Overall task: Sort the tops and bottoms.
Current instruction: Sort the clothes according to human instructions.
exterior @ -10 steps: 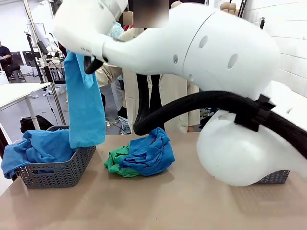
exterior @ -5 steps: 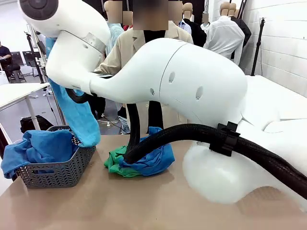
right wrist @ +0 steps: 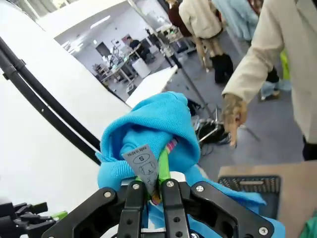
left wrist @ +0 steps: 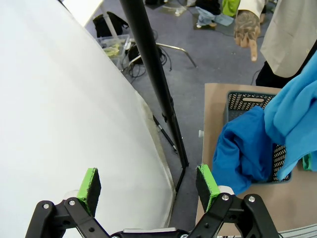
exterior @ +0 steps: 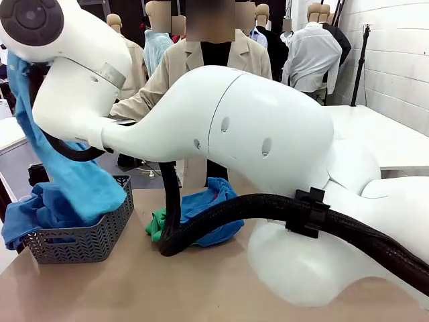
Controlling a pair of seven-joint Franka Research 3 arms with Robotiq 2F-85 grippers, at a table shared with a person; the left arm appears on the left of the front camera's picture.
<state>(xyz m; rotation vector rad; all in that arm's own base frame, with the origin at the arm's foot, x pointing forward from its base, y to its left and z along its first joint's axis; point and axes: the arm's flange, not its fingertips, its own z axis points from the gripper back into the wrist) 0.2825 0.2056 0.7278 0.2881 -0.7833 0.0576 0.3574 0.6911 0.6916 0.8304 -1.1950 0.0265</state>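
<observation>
Front view: right arm (exterior: 255, 134) is reaching across to the table's (exterior: 134, 288) left edge and dangling a sky-blue top (exterior: 67, 168) over the grey basket (exterior: 80, 245). The cloth's lower end is draping onto the basket rim and onto the royal-blue top (exterior: 27, 215) lying inside. This looks like the drop-off step: blues are going into this basket.

Right wrist view: right gripper (right wrist: 151, 183) is pressing its fingers together, pinching a bunched fold of the sky-blue top right by its white size label (right wrist: 140, 161). Gripping one bunched spot is letting the rest hang long, so, as I judge it, the cloth can pile into the basket once let go.

Left wrist view: left gripper (left wrist: 148, 181) is hanging with its pads spread wide and nothing between them. It is out past the table's left edge beside the basket, probably parked clear of the other arm's path.

Mid-table toward the far edge, a heap is waiting: blue tops (exterior: 214, 208) with green bottoms (exterior: 155, 225) poking out at the heap's left side, partly hidden by the arm's black cable (exterior: 268, 208). That heap is not yet sorted, so the task is looking partway done.

A person (exterior: 208, 60) is standing at the far edge, with one hand (right wrist: 233, 116) hanging loose and touching nothing.
</observation>
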